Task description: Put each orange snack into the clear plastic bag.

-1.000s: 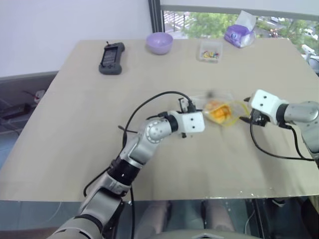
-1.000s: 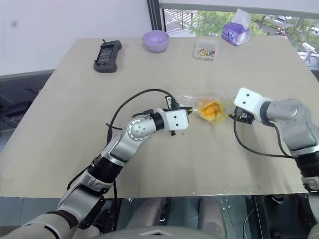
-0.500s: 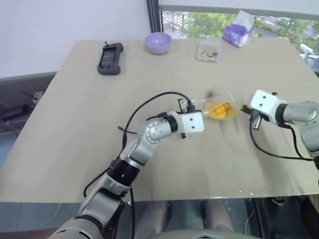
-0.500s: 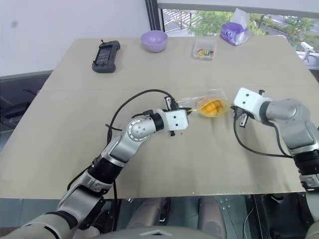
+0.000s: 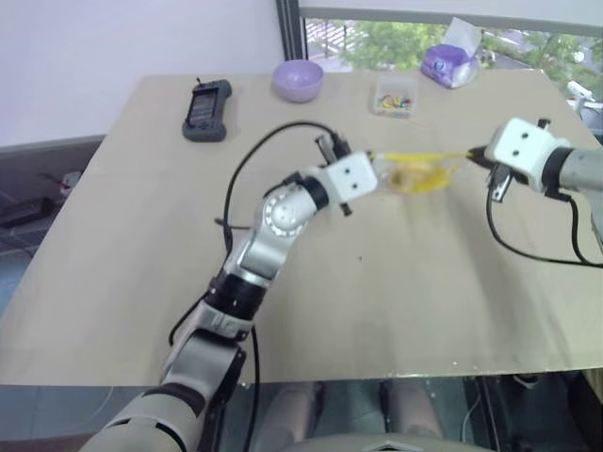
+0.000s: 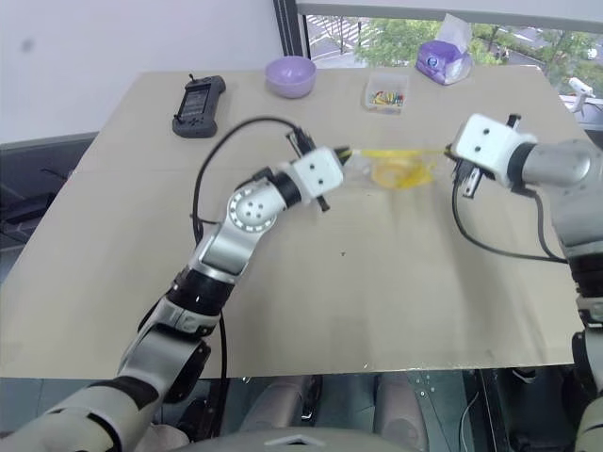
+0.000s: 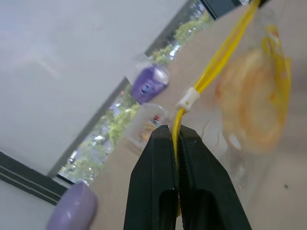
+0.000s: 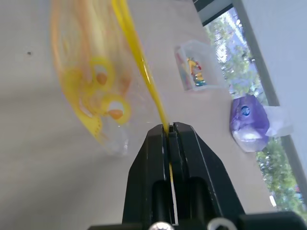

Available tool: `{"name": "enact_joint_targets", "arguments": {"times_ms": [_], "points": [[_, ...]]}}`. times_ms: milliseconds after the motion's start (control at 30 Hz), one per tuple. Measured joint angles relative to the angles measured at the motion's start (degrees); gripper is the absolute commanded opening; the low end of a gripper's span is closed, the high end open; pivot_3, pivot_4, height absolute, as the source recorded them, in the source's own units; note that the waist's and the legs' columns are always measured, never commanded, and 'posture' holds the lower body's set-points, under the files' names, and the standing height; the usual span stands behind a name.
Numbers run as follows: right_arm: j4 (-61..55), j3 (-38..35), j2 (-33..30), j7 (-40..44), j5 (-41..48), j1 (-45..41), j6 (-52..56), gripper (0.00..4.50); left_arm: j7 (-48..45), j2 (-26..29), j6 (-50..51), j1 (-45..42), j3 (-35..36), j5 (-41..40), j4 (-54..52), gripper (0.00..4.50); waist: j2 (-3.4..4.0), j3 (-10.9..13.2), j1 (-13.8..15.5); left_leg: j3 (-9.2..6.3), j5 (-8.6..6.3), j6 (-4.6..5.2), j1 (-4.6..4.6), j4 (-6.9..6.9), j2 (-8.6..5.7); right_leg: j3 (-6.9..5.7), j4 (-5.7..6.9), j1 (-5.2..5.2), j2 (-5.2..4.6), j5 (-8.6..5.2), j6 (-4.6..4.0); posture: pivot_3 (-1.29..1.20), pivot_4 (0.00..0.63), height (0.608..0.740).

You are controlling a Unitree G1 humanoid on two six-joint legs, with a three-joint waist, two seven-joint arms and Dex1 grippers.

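You see two silver-grey metal arms with round joints, each ending in a white boxy wrist block. Black cables loop along both arms. Each gripper, left gripper (image 7: pixel 175 143) and right gripper (image 8: pixel 169 132), has two glossy black fingers.

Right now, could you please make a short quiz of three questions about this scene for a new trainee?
1. True or false: the orange snack is inside the clear plastic bag.
2. Which part of the bag do the left gripper and right gripper pinch?
3. What is nearest the small clear box: A handheld controller, B tissue pack?

Key: 1 true. 2 the yellow strip, one at each end. 3 B.
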Motion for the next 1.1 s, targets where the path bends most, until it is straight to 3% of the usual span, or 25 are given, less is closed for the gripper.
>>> {"name": "enact_joint_targets", "arguments": {"times_ms": [200, 300, 400, 700, 1100], "points": [[-6.0, -0.1, -1.3, 3.6, 1.6, 6.7, 3.5, 0.03, -1.9, 0.8, 0.1, 5.9, -1.9, 0.1, -2.5, 0.0, 0.02, 0.0, 0.1, 0.01, 0.0, 0.0, 0.04, 0.06, 0.01, 0.01, 0.1, 0.02, 0.01, 0.0, 0.0, 0.0, 0.15, 0.74], [-6.6, 0.0, -1.8, 5.3, 2.2, 8.3, 4.4, 0.93, -2.5, 0.7, 1.1, 7.7, -3.0, 0.1, -2.5, 0.0, 0.02, 0.0, 0.1, 0.02, 0.0, 0.01, 0.03, 0.13, 0.01, 0.04, 0.19, 0.0, 0.0, 0.0, 0.0, 0.0, 0.15, 0.74], [-8.9, -0.7, -4.1, 7.8, 3.3, 9.1, 6.3, 2.18, -2.5, 0.5, 2.1, 7.7, -3.0, 0.1, -3.9, 0.0, 0.02, 0.0, 0.2, -0.01, 0.0, 0.0, 0.03, 0.13, 0.02, 0.02, 0.21, 0.01, 0.01, 0.0, 0.0, 0.0, 0.15, 0.74], [-22.8, -1.4, -6.4, 16.2, 12.3, 9.0, 16.2, 2.18, -3.0, -0.3, 2.6, 7.7, -3.1, 0.1, -4.9, 0.0, 0.02, 0.0, 0.1, 0.01, 0.0, 0.01, 0.04, 0.13, 0.06, 0.03, 0.21, 0.02, 0.01, 0.0, 0.0, 0.0, 0.15, 0.74], [-20.5, 4.7, 5.7, 10.0, 7.8, 5.2, 9.5, 2.18, -5.9, -1.4, 2.6, 7.8, -3.2, -1.8, -8.2, 0.0, 0.0, 0.0, 0.2, -0.03, 0.0, 0.0, 0.02, 0.15, 0.04, 0.0, 0.22, 0.01, 0.0, 0.0, 0.0, 0.0, 0.15, 0.74]]}}
